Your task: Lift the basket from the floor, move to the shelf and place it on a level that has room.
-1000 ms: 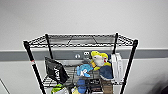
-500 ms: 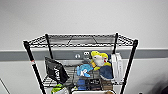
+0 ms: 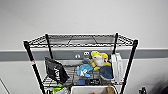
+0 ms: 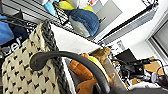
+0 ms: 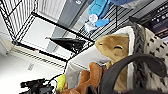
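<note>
The cream woven basket point(image 3: 93, 88) with its white lining is raised in front of the shelf point(image 3: 131, 62), its rim at the bottom of the head view, about level with the toy tier. The top level point(image 3: 82, 40) is a bare black wire grid. In the left wrist view the basket's woven wall point(image 4: 22, 72) and a dark loop handle point(image 4: 75, 58) are close up. The right wrist view has the dark rim point(image 5: 138, 42) and the other loop handle point(image 5: 130, 62). Brown plush toys point(image 5: 112, 47) lie inside. Each arm holds the basket at a handle.
The tier behind the basket holds a black bag point(image 3: 55, 70), a blue plush point(image 3: 83, 70), a yellow and white plush point(image 3: 98, 58) and a white box point(image 3: 117, 66). A white wall with a grey band point(image 3: 150, 53) stands behind the rack.
</note>
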